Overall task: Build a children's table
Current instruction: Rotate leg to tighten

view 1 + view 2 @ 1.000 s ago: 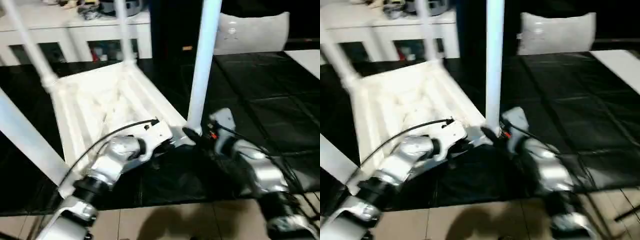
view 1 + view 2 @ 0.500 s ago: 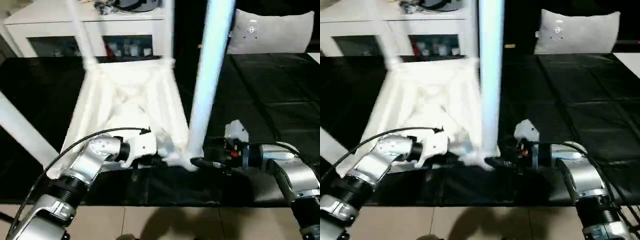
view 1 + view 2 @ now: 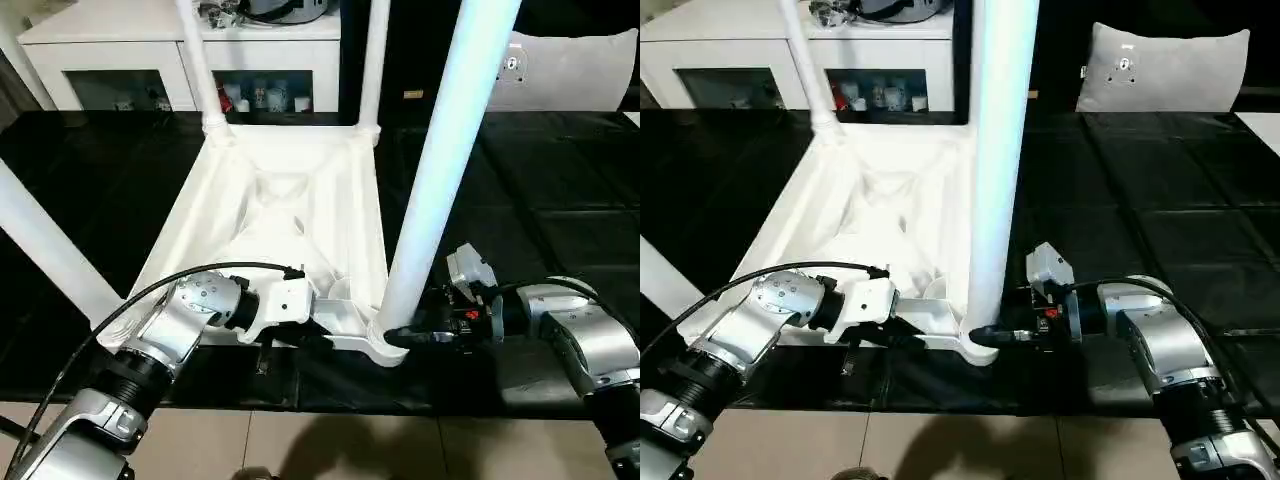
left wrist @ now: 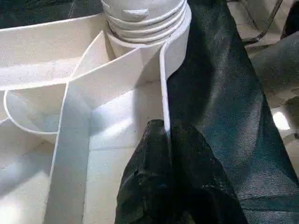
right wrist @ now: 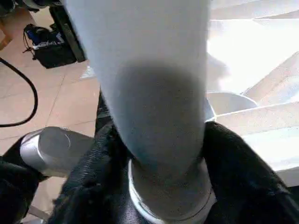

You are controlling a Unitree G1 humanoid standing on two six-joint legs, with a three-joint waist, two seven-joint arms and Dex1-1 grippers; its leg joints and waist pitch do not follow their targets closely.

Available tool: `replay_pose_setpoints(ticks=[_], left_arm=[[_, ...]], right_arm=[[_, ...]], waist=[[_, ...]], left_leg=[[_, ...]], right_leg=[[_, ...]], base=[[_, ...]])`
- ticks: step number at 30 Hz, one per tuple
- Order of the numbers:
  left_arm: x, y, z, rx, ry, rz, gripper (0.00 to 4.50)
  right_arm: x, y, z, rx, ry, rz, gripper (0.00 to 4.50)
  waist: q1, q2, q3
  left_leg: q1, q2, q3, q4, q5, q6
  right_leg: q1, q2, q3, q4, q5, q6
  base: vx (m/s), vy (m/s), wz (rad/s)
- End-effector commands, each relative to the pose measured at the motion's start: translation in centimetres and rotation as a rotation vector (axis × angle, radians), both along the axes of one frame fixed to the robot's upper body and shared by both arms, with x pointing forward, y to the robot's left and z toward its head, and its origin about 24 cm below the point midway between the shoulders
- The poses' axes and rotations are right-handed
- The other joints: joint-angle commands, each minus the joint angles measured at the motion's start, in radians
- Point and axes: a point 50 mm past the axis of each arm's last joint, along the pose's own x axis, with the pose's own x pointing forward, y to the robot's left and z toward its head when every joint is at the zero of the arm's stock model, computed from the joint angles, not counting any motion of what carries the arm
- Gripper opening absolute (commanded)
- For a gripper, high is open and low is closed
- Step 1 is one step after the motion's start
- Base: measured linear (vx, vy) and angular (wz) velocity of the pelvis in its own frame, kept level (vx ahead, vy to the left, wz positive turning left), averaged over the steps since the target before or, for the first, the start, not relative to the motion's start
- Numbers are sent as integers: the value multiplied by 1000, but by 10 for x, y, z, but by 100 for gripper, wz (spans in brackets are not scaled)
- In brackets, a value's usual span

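Corner socket (image 3: 385, 345): we are seeing a leg (image 3: 440, 170) standing in it, near the worktop's (image 3: 560, 180) front edge.
Left gripper (image 4: 164, 135): pinching the tabletop's (image 3: 290, 200) rim.
Right gripper (image 5: 159, 154): clasping that leg's base.

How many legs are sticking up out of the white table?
4. One leg rises from the near right corner, between the right gripper fingers. One leg is at the near left. Two more stand at the far corners: far left and far right.
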Motion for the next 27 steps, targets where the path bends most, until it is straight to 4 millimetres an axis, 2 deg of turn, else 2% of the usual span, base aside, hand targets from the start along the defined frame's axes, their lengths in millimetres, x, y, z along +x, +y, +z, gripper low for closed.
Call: replay_pose_setpoints(ticks=[1, 3, 6, 11, 12, 13, 14, 15, 16, 17, 19, 20, 21, 22, 23, 25, 26, 27], left_arm=[[-1, -4, 1, 17, -15, -49, 0], [-1, -3, 1, 16, -11, -45, 0], [-1, -4, 1, -5, 0, -22, 0], [1, -8, 6, -67, 11, 55, 0], [3, -12, 8, -94, 5, 102, 0], [3, -13, 8, -96, 5, 105, 0], [4, -16, 9, -107, 7, 129, 0], [4, -24, 11, -135, 13, 175, 0], [3, -26, 11, -143, 15, 186, 0], [4, -31, 12, -157, 18, 209, 0], [4, -37, 13, -170, 21, 231, 0], [6, -49, 15, -199, 25, 291, 0], [7, -53, 16, -209, 23, 313, 0], [10, -59, 18, -214, 9, 352, 0], [11, -62, 18, -214, -2, 371, 0], [15, -70, 20, -212, -31, 426, 0], [15, -71, 20, -212, -34, 434, 0], [17, -81, 22, -206, -72, 479, 0]], right_arm=[[-2, 5, 3, 4, 3, 47, 235], [-3, 5, 2, 8, 11, 52, 212], [-6, 8, 0, 18, 17, 49, 200], [-10, 16, -7, 37, 26, 5, 197], [-11, 22, -14, 29, 28, -43, 197], [-11, 22, -14, 27, 27, -51, 197], [-9, 26, -18, 15, 20, -102, 196], [0, 36, -26, -2, 1, -253, 195], [2, 38, -28, -6, -2, -290, 195], [6, 42, -31, -10, 2, -352, 195], [9, 46, -33, -15, 6, -407, 194], [18, 56, -39, -17, 29, -541, 194], [20, 60, -40, -16, 34, -582, 193], [25, 64, -42, -10, 38, -649, 193], [27, 67, -43, -7, 46, -686, 193], [34, 73, -46, -13, 61, -797, 193], [35, 74, -46, -15, 61, -812, 193], [42, 79, -48, -37, 34, -892, 193]], waist=[[-2, -22, -67], [-2, -23, -67], [0, -23, -68], [1, -20, -67], [-2, -19, -66], [-4, -21, -63], [-10, -18, -58], [-13, -13, -55], [-25, -16, -49], [-30, -16, -49], [-55, -19, -49], [-69, -16, -48], [-75, -15, -48], [-89, -15, -46], [-100, -19, -45], [-104, -16, -46], [-112, -15, -45], [-118, -15, -48]], left_leg=[[-5, 33, 6, -66, -149, 83], [-5, 32, 6, -66, -149, 82], [-4, 33, 6, -65, -140, 83], [-5, 33, 7, -66, -142, 78], [-6, 33, 7, -68, -151, 73], [-5, 30, 6, -70, -172, 65], [-3, 28, 5, -74, -202, 53], [0, 25, 5, -74, -224, 48], [0, 23, 4, -78, -249, 28], [1, 20, 1, -78, -265, 16], [-3, 14, -6, -79, -293, 2], [2, 12, -6, -75, -310, 0], [3, 11, -6, -74, -321, 1], [0, 10, -11, -74, -344, 0], [2, 7, -12, -71, -364, 3], [7, 3, -12, -67, -372, 8], [4, 3, -13, -68, -376, 12], [2, 4, -16, -68, -381, 12]], right_leg=[[62, -46, 51, -57, -289, -181], [63, -46, 51, -57, -292, -179], [62, -46, 51, -55, -277, -183], [63, -46, 52, -56, -274, -187], [63, -46, 52, -58, -287, -180], [63, -46, 49, -62, -325, -168], [61, -45, 47, -70, -387, -150], [60, -45, 45, -77, -429, -136], [58, -44, 42, -85, -495, -111], [60, -46, 37, -89, -533, -94], [63, -43, 29, -100, -595, -45], [54, -41, 27, -104, -601, -44], [52, -40, 24, -108, -606, -46], [53, -39, 18, -111, -617, -40], [50, -37, 13, -117, -640, -26], [47, -38, 10, -124, -657, -16], [46, -38, 9, -125, -654, -15], [49, -39, 7, -124, -643, -16]], base=[[0, 0, 0], [0, 0, 0], [0, 0, 0], [0, 0, 0], [0, 0, 0], [0, 0, 0], [0, 0, 0], [0, 0, 0], [0, 0, 0], [0, 0, 0], [0, 0, 0], [0, 0, 0], [0, 0, 0], [0, 0, 0], [0, 0, 0], [0, 0, 0], [0, 0, 0], [0, 0, 0]])
